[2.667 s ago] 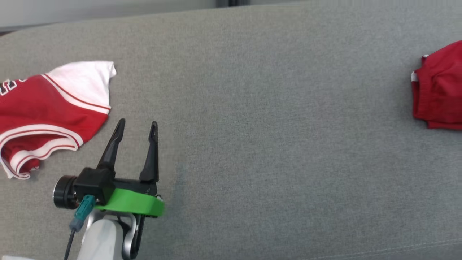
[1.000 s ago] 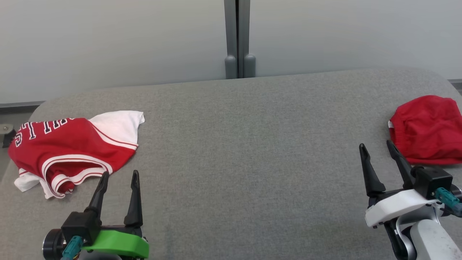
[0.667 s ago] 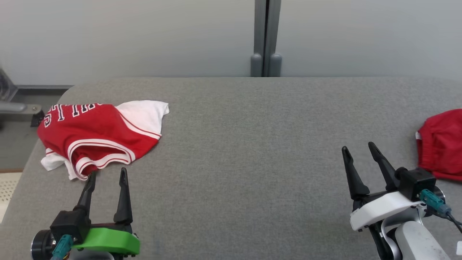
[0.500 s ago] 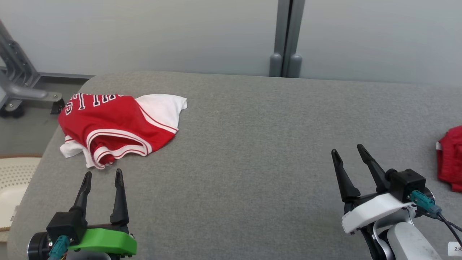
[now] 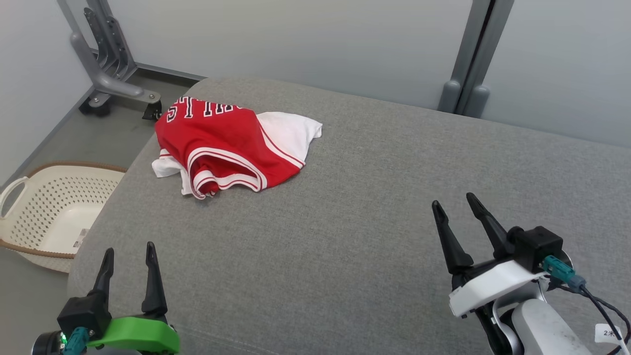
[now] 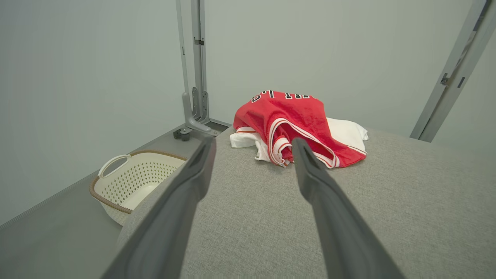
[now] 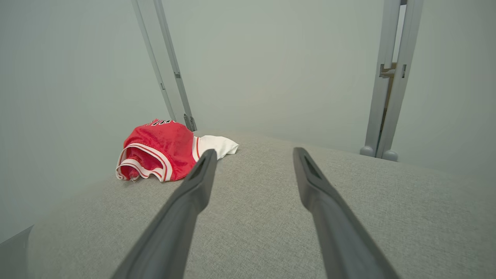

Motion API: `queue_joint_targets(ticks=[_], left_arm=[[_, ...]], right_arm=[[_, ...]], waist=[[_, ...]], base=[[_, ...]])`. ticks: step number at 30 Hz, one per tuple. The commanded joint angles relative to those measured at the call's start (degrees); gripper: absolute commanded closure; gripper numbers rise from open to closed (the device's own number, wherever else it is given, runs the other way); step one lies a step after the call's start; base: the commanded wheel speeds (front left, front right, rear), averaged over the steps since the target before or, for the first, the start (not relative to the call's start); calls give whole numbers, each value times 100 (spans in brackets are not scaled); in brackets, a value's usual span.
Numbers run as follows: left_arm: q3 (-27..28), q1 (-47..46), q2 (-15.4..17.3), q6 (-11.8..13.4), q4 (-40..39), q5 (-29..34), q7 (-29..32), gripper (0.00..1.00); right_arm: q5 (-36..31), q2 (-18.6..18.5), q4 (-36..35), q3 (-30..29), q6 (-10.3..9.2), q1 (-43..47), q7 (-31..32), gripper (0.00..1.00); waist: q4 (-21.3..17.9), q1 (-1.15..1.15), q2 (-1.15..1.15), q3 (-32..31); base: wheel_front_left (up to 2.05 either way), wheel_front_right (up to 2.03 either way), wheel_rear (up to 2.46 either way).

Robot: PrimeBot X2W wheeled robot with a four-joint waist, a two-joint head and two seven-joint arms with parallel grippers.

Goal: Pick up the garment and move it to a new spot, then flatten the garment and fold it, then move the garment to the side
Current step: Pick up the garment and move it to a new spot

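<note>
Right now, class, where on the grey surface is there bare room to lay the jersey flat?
Bare: the broad middle of the grey surface, between jersey and right pincer, and the strip from jersey to left pincer. Crowded: the jersey's far-left corner.

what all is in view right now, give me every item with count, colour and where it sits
jersey: 1, red and white, crumpled near the far left corner of the padded top
padded top: 1, grey, spanning the head view
laundry basket: 1, cream with brown rim, on the floor left of the top
wheeled metal stand: 1, grey, on the floor beyond that corner
vertical post: 1, grey, against the back wall
left gripper: 1, dark fingers, green mount, open, lower left
right gripper: 1, dark fingers, white mount, open, lower right
</note>
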Motion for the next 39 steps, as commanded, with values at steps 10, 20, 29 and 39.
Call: queue_joint_targets(ticks=[10, 20, 29, 39], left_arm=[[54, -1025, 320, -31, -34, -312, 888, 0], [377, -2834, 1216, -32, -61, -729, 2780, 0], [777, -3572, 1965, 5, 1657, -1073, 3739, 0], [1020, -4056, 2233, 21, 3323, -1502, 4439, 0]], right_arm=[[62, -125, -293, 80, -8, -196, -14, 0], [200, -179, -773, 317, -7, -735, -14, 0], [307, -176, -900, 378, -7, -1066, -14, 0], [335, -155, -959, 374, -7, -1279, -14, 0]], waist=[[-553, 0, 0, 356], [-1511, 0, 0, 1233], [-2438, 0, 0, 1932], [-3060, 0, 0, 2474]], base=[[0, 0, 0], [0, 0, 0], [0, 0, 0], [0, 0, 0]])
